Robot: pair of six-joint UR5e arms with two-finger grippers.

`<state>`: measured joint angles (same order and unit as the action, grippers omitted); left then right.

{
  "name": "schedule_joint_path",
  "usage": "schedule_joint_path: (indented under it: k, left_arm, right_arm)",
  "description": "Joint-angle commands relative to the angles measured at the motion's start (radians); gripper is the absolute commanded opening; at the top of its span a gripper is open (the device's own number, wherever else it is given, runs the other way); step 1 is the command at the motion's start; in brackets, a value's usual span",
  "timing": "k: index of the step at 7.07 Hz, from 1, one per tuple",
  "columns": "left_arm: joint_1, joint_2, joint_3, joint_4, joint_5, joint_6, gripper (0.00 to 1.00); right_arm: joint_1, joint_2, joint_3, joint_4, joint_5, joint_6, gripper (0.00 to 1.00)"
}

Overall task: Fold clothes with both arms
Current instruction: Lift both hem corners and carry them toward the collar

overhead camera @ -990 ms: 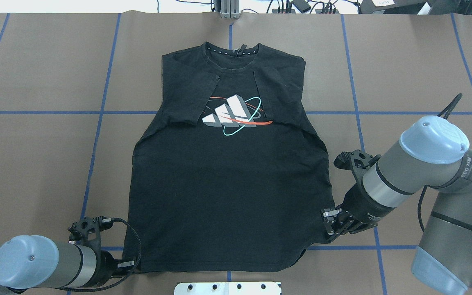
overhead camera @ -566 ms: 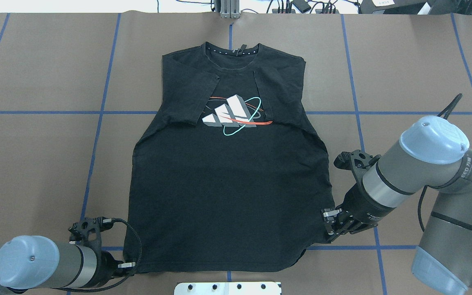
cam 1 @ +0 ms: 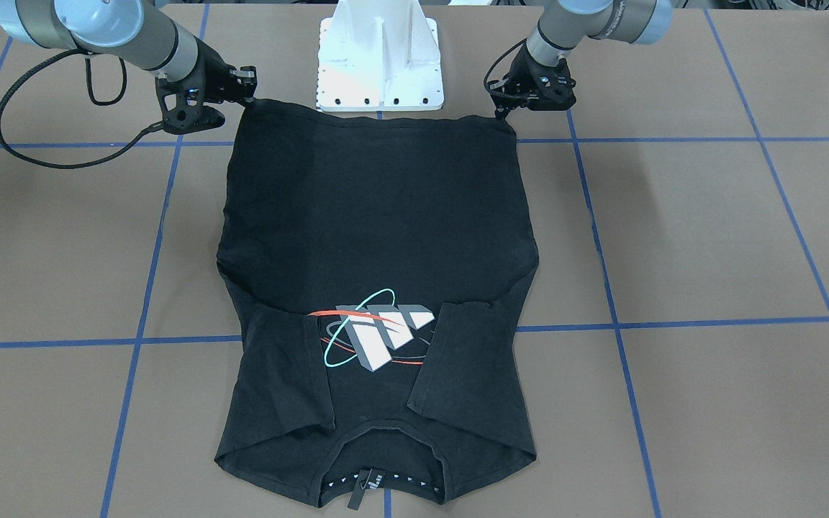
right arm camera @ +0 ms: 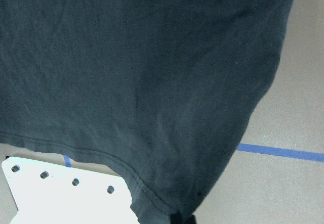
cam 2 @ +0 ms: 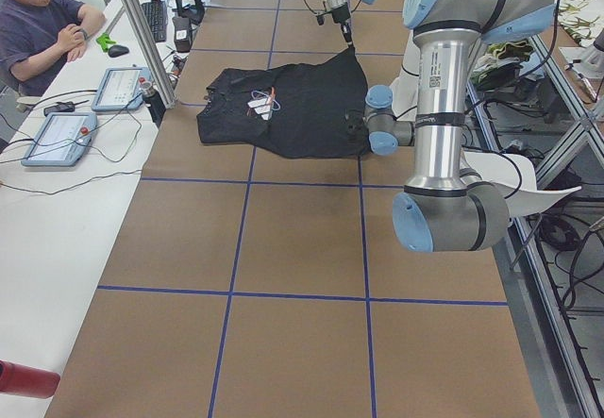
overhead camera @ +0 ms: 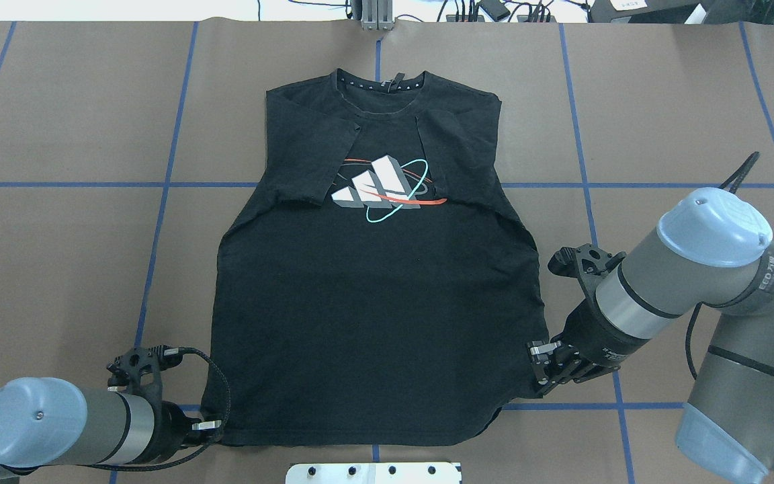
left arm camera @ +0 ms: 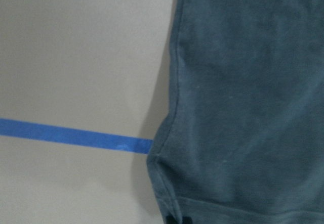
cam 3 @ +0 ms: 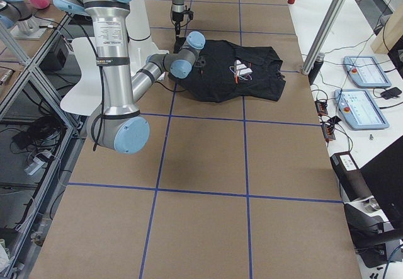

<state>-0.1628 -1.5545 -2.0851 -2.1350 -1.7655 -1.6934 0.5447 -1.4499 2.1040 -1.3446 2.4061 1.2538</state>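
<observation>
The black T-shirt (overhead camera: 373, 316) lies flat and face up on the brown table, collar away from the robot, both sleeves folded in over the chest beside the graphic (overhead camera: 380, 188). My left gripper (overhead camera: 209, 425) is shut on the hem's left corner; the left wrist view shows that corner (left arm camera: 167, 183) running down into the fingertips. My right gripper (overhead camera: 538, 373) is shut on the hem's right corner, seen bunched at the fingertips in the right wrist view (right arm camera: 172, 204). From the front, both corners (cam 1: 509, 124) (cam 1: 252, 104) look pinched slightly up off the table.
The white pedestal mount (cam 1: 380, 57) stands just behind the hem, between the two arms. Blue tape lines (overhead camera: 158, 222) grid the table. A person (cam 2: 38, 22) sits at a side bench with tablets (cam 2: 123, 88). A red object (cam 2: 24, 380) lies at the near table corner.
The left arm has barely moved, its gripper closing from half open to shut on the hem corner. The right arm and the shirt look unchanged.
</observation>
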Motion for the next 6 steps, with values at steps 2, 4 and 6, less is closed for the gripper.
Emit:
schedule_joint_path:
  k: [2,4,6]
  left_arm:
    - [-0.029,0.075,-0.165,0.000,-0.009,-0.011,0.00]
    - [-0.021,0.105,-0.255,-0.003,-0.054,0.001,0.00]
    - [0.038,0.119,-0.306,-0.002,-0.057,0.006,0.00]
  right_arm:
    - [0.049,-0.010,0.029,-0.001,0.039,0.016,0.00]
    - [0.057,-0.044,0.074,-0.002,0.155,0.019,0.00]
    - [0.066,-0.127,0.135,0.007,0.269,0.018,0.00]
